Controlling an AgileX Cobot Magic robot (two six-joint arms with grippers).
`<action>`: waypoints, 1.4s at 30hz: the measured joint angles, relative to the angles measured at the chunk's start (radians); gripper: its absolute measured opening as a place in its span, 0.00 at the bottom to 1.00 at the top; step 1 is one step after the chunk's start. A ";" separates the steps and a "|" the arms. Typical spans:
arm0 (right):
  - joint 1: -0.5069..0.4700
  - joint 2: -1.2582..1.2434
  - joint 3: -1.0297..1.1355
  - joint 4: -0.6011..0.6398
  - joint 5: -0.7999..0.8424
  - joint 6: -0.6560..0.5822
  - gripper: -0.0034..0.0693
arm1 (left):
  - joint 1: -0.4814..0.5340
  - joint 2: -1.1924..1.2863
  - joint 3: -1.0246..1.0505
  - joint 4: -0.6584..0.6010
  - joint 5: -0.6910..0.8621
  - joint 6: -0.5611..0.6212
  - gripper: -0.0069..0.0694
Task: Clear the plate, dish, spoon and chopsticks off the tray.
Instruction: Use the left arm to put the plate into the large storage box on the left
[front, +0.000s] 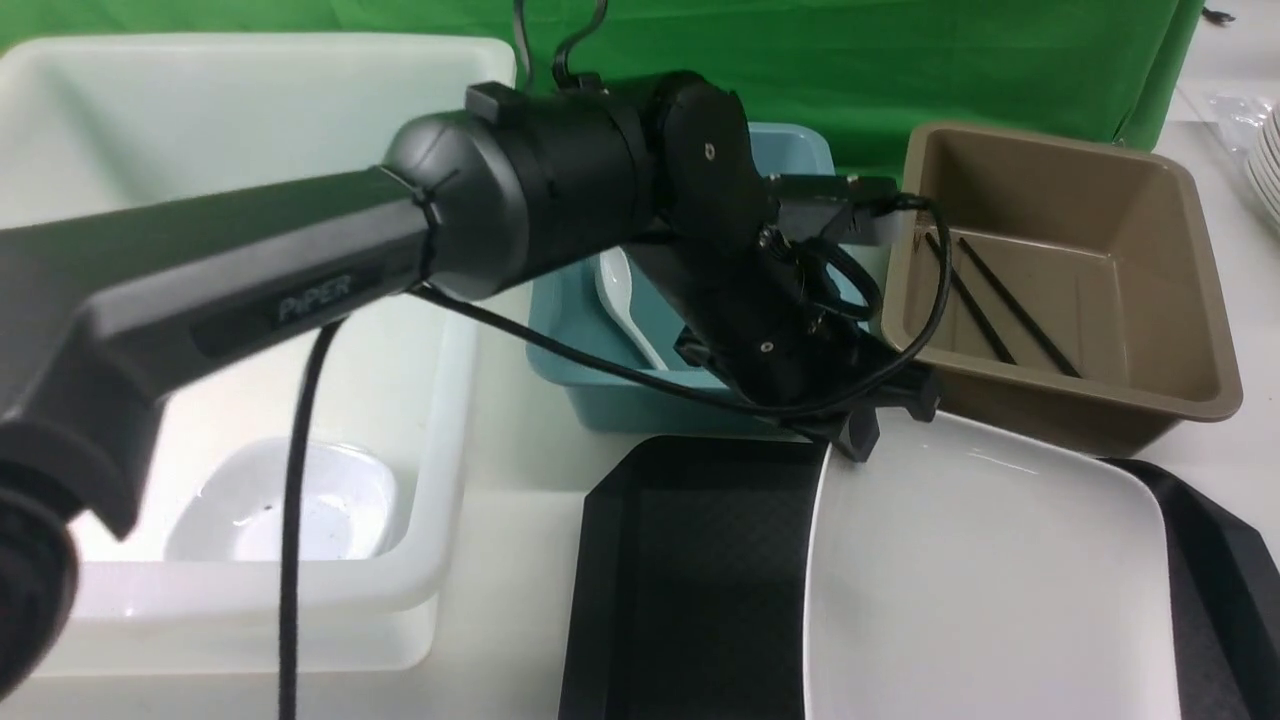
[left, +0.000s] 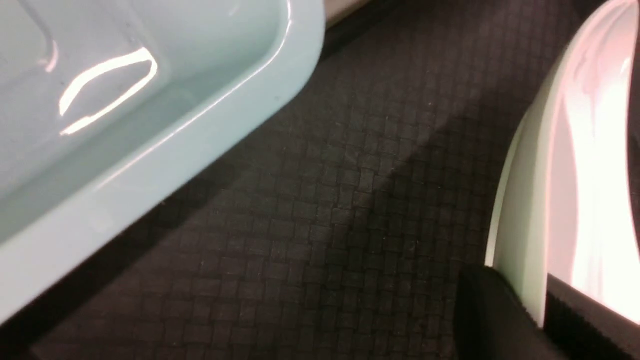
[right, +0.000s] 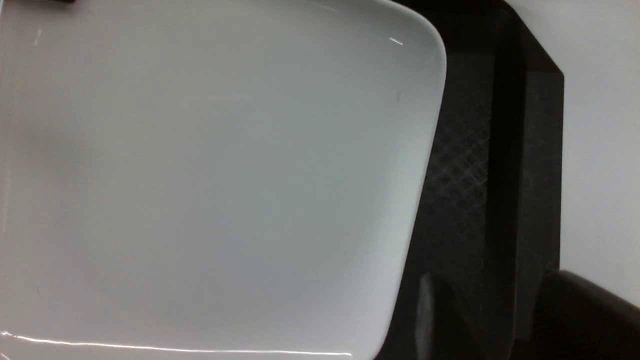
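Observation:
The large white plate (front: 990, 580) is held up above the black tray (front: 690, 560), covering its right part. My left gripper (front: 862, 432) reaches across to the plate's far left corner. In the left wrist view this gripper (left: 534, 305) is shut on the plate (left: 575, 175), with the rim pinched between its fingers above the tray (left: 350, 200). The right gripper (right: 500, 325) stands open beside the plate (right: 200, 175), its fingers high above the rim of the tray (right: 475, 150). The spoon (front: 625, 300) lies in the blue bin, the chopsticks (front: 1000, 300) in the brown bin, and the dish (front: 290, 500) in the white bin.
The blue bin (front: 590, 390) stands right behind the tray, close to the left gripper. Beside it on the right is the brown bin (front: 1180, 390), which is behind the plate's far edge. The big white bin (front: 440, 420) fills the left side. A green cloth hangs behind.

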 joint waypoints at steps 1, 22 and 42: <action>0.000 0.000 0.000 0.000 0.000 0.000 0.45 | 0.000 -0.006 0.000 0.008 0.000 -0.002 0.11; 0.000 0.000 0.000 0.001 -0.011 0.000 0.45 | 0.001 -0.106 0.000 0.110 0.033 -0.056 0.11; 0.000 0.000 0.000 0.001 -0.025 0.000 0.45 | 0.001 -0.176 0.000 0.151 0.067 -0.057 0.12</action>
